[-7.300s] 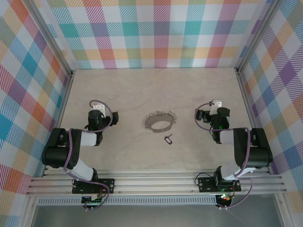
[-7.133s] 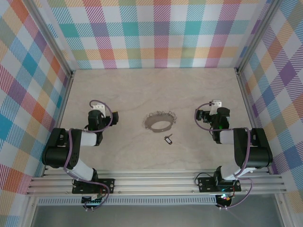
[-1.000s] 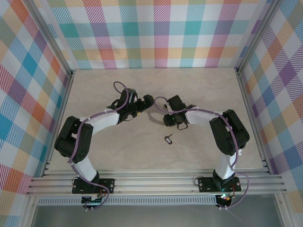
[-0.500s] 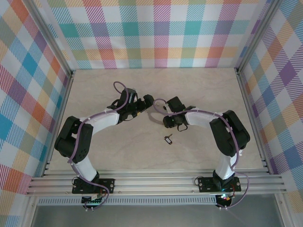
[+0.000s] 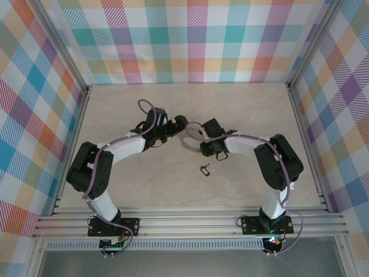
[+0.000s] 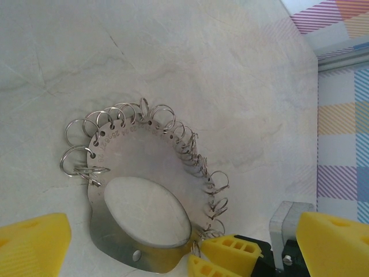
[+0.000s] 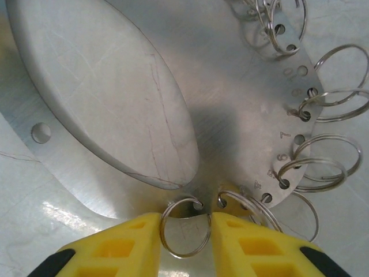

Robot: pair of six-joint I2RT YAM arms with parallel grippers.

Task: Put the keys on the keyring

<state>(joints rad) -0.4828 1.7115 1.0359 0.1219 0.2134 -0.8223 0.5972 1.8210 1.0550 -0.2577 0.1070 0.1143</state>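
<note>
The keyring [image 6: 144, 173] is a flat silvery hoop lying on the table, its rim hung with several small split rings. In the right wrist view the keyring [image 7: 230, 115] is close up. My right gripper [image 7: 184, 225] has its yellow fingers [image 7: 115, 248] pressed against both sides of one small ring at the hoop's edge. My left gripper [image 6: 181, 245] stands wide open just above the hoop, nothing between its fingers [image 6: 31, 242]. The key [image 5: 204, 169], tiny and dark with a small loop, lies on the table nearer than my right gripper [image 5: 200, 138]. My left gripper [image 5: 180, 123] sits opposite.
The light marble-patterned table [image 5: 144, 184] is walled by plaid panels [image 5: 190, 40] on three sides. An aluminium rail [image 5: 190, 222] runs along the near edge by the arm bases. Open tabletop lies around the key and toward the front.
Seven seconds ago both arms sat folded back at the sides; now they meet over the hoop. In the last second they barely shifted. The key has not moved.
</note>
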